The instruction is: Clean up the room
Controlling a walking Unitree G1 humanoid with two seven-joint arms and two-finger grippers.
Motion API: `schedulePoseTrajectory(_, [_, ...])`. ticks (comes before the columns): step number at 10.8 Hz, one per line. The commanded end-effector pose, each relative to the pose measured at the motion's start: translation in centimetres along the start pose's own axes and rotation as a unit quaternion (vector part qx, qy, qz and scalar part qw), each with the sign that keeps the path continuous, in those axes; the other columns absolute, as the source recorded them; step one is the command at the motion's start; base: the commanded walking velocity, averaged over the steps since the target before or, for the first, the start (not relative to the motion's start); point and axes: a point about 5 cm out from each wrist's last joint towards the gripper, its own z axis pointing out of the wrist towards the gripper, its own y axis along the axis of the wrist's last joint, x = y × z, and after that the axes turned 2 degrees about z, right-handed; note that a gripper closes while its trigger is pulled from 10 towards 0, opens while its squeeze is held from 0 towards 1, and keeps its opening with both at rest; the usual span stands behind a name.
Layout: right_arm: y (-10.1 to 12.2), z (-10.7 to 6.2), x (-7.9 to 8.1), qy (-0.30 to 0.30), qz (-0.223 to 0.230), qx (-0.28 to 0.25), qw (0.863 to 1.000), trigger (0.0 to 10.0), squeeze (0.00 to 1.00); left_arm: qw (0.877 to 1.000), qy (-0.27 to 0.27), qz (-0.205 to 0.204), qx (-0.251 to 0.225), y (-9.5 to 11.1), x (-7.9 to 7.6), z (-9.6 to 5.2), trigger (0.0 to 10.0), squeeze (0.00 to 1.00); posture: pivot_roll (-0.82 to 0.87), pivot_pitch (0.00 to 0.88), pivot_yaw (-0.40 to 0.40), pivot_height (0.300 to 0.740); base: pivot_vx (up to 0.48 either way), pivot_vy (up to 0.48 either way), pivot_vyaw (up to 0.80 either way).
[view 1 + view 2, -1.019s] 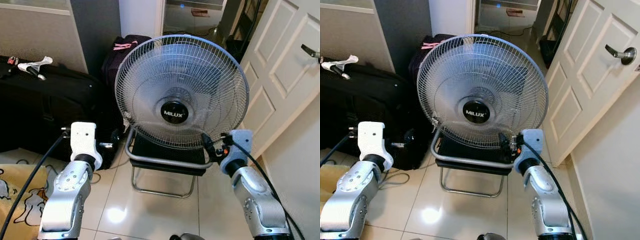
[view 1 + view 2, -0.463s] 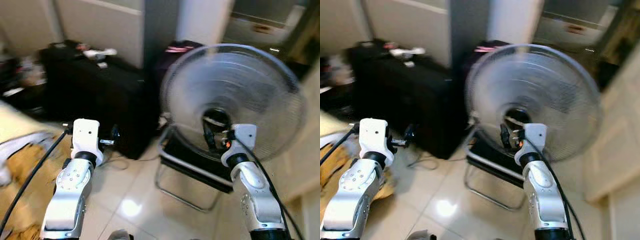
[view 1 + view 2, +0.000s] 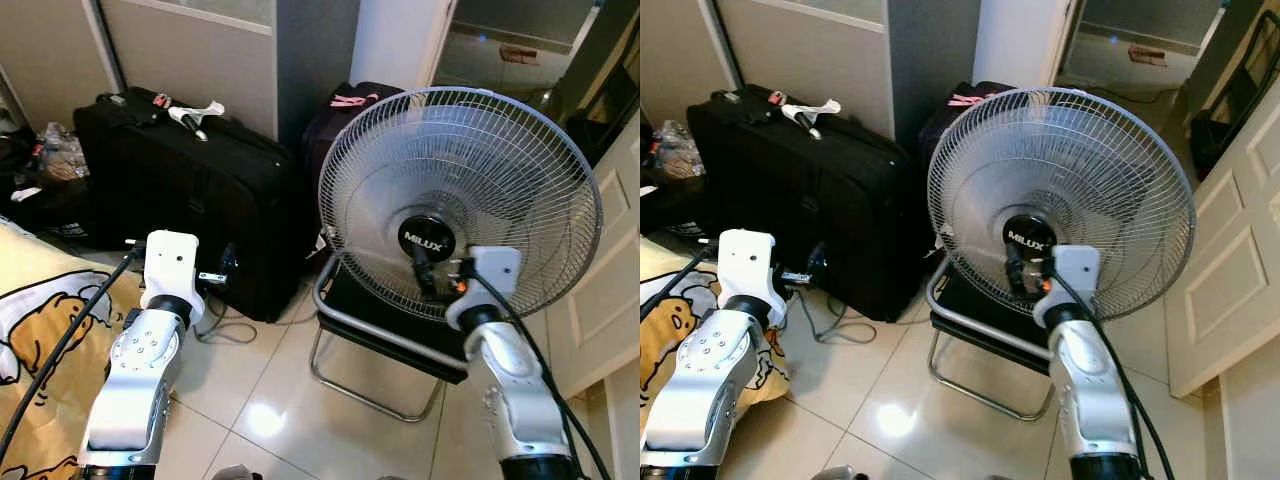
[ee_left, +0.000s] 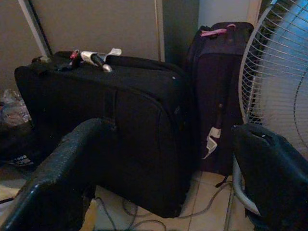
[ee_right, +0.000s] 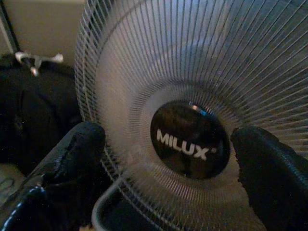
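A grey MILUX fan (image 3: 460,200) stands on a black metal-framed chair (image 3: 375,340). My right gripper (image 3: 425,272) is raised just in front of the fan's black hub (image 5: 190,139), open, its fingers (image 5: 72,159) spread either side of it with nothing held. My left gripper (image 3: 222,272) is raised before a large black suitcase (image 3: 190,185), open and empty. In the left wrist view its fingers (image 4: 72,163) frame that suitcase (image 4: 110,125). A white-handled item (image 3: 195,112) lies on top of the suitcase.
A dark purple bag with a pink tag (image 3: 345,115) stands between the suitcase and the fan. A yellow cartoon blanket (image 3: 40,330) lies at the left, with clutter (image 3: 45,150) behind it. A white door (image 3: 610,290) stands at the right. Cables (image 3: 225,330) trail on the tiled floor.
The whole view has swung left, bringing in more of the suitcase and the blanket. My right gripper now sits before the fan's hub instead of its lower right rim.
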Motion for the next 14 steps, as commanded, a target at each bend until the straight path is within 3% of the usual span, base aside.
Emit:
schedulePoseTrajectory(1, [0.1,0.4,0.2,0.003,0.008,0.012,1.0,10.0,1.0,1.0,-0.003,-0.008,-0.003,0.2,-0.1,0.3,10.0,0.0,-0.05,0.0,-0.052,0.74,0.0,0.0,0.0])
schedulePoseTrajectory(3, [0.3,0.5,0.8,0.027,-0.006,-0.001,1.0,10.0,1.0,1.0,-0.006,-0.008,-0.003,0.2,-0.1,0.4,10.0,0.0,-0.05,0.0,-0.046,0.74,0.0,0.0,0.4])
schedulePoseTrajectory(5, [0.6,0.6,0.5,0.014,-0.032,-0.02,0.999,10.0,1.0,1.0,-0.005,-0.008,-0.004,0.3,0.1,0.5,10.0,0.0,-0.05,0.0,-0.042,0.74,0.0,0.246,0.8])
schedulePoseTrajectory(8, [0.4,0.7,0.3,0.007,-0.027,-0.004,1.0,10.0,1.0,1.0,-0.005,-0.007,-0.003,0.3,0.2,0.6,10.0,0.0,-0.05,0.0,-0.04,0.74,0.0,0.249,0.8])
schedulePoseTrajectory(9, [0.4,0.7,0.6,0.007,-0.007,-0.003,1.0,10.0,1.0,1.0,-0.006,-0.007,-0.002,0.3,0.2,0.6,10.0,0.0,-0.05,0.0,-0.039,0.74,0.0,0.251,0.0])
schedulePoseTrajectory(10, [0.3,0.7,0.7,0.011,0.005,0.001,1.0,10.0,0.8,1.0,-0.006,-0.006,-0.002,0.3,0.2,0.6,10.0,0.0,-0.05,0.0,-0.04,0.74,0.0,0.266,0.0])
schedulePoseTrajectory(11, [0.2,0.7,0.9,0.015,0.013,0.0,1.0,10.0,0.0,1.0,-0.006,-0.005,-0.001,0.3,0.2,0.6,10.0,0.0,-0.05,0.0,-0.04,0.74,0.0,0.27,0.0])
schedulePoseTrajectory(13, [0.3,0.8,1.6,0.038,-0.026,0.001,0.999,10.0,0.0,1.0,-0.006,-0.004,-0.002,0.3,0.3,0.7,10.0,0.0,-0.05,0.0,-0.04,0.74,0.0,0.268,0.0])
schedulePoseTrajectory(14, [0.2,0.8,1.6,0.035,-0.015,0.005,0.999,10.0,0.0,1.0,-0.006,-0.003,-0.002,0.4,0.3,0.7,10.0,0.0,-0.05,0.0,-0.04,0.74,0.0,0.27,0.0])
